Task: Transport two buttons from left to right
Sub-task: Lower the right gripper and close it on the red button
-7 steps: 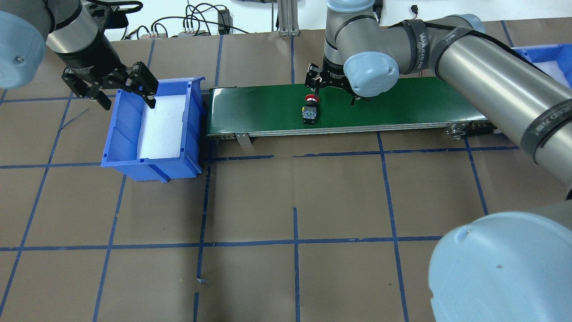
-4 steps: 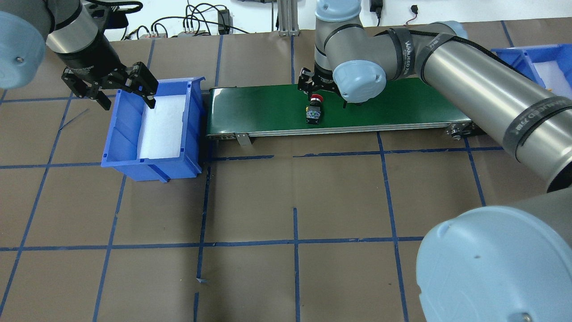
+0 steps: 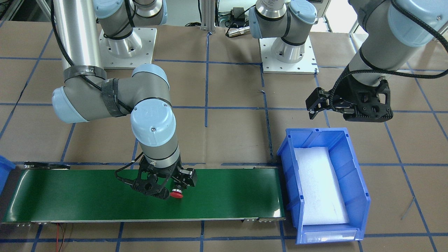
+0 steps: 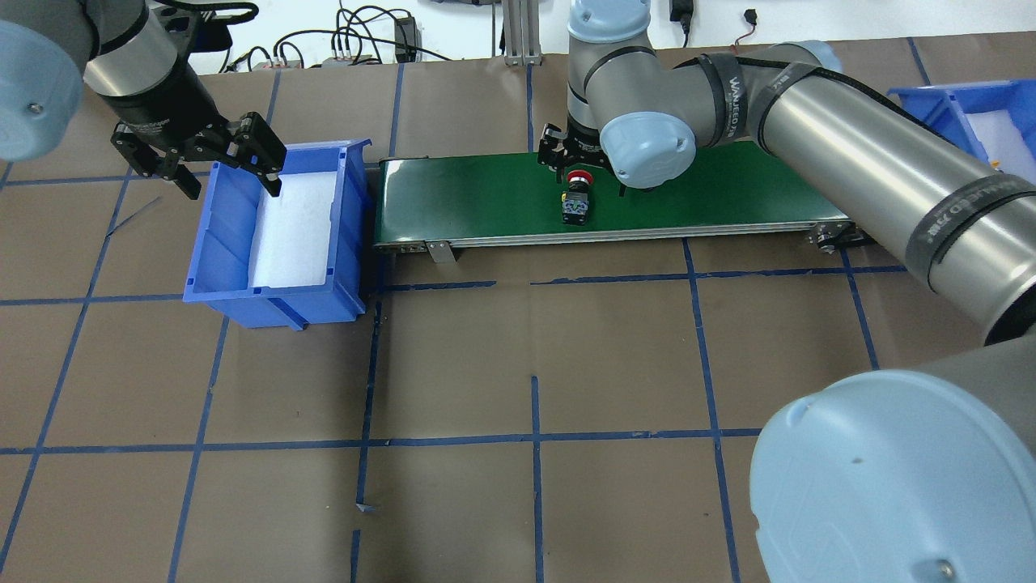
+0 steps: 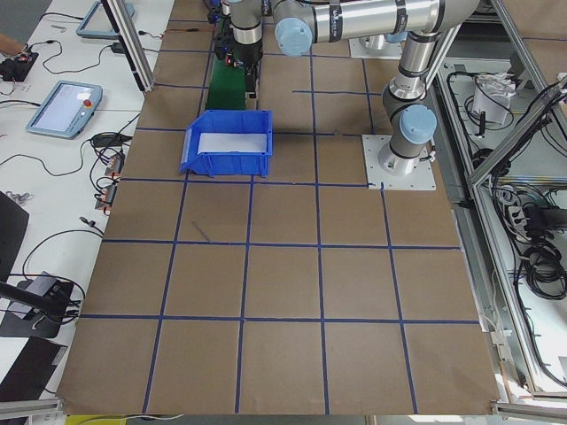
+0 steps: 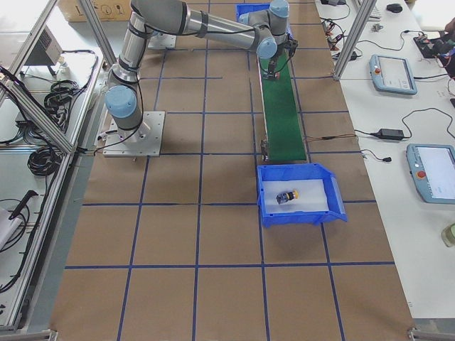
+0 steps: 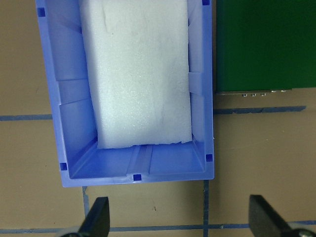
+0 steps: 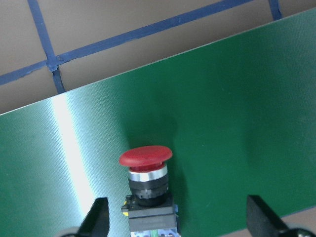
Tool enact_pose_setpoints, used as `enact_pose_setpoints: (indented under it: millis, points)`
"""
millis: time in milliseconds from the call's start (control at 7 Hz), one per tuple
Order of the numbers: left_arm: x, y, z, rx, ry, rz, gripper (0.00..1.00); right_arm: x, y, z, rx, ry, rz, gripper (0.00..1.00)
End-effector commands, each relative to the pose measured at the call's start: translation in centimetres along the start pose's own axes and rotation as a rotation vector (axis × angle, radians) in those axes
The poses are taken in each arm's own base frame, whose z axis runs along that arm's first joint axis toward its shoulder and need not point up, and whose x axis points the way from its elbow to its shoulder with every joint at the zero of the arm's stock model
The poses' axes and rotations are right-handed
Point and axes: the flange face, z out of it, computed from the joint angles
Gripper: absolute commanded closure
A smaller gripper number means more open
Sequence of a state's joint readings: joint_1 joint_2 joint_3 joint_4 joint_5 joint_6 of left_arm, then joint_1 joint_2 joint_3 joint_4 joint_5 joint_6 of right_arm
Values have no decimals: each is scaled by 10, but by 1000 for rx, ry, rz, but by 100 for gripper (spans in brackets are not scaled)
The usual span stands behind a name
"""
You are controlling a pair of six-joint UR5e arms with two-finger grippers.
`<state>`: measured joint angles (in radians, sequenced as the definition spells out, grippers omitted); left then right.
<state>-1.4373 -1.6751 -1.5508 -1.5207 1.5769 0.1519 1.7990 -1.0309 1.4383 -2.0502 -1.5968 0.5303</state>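
A foam-lined blue bin (image 4: 212,236) stood just beside the green conveyor belt (image 4: 469,202). Blue tape (image 4: 534,438) gridded my brown bench (image 4: 615,364).

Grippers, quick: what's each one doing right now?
Left gripper: open, empty, beside the blue bin.
Right gripper: open, jaws either side of the red button, not gripping it.

The button (image 4: 576,194) has a red cap and black body; the belt (image 4: 469,194) is green. Blue bin (image 4: 222,235), white foam (image 4: 295,227), brown worktop (image 4: 453,364) with a blue grid.
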Motion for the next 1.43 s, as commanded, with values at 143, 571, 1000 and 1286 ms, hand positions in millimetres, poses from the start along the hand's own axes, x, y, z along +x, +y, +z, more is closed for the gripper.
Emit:
enact_pose_setpoints:
  millis: [143, 571, 1000, 1286]
  points:
    - [0, 0, -1, 2, 0, 0, 0, -1, -1, 8, 0, 0, -1, 8]
    - [0, 0, 0, 1, 0, 0, 0, 2, 1, 15, -12, 9, -19, 17]
    - [0, -1, 1, -1, 0, 0, 0, 6, -1, 15, -13, 11, -40, 50]
    - [0, -1, 1, -1, 0, 0, 0, 9, 0, 16, -19, 14, -54, 81]
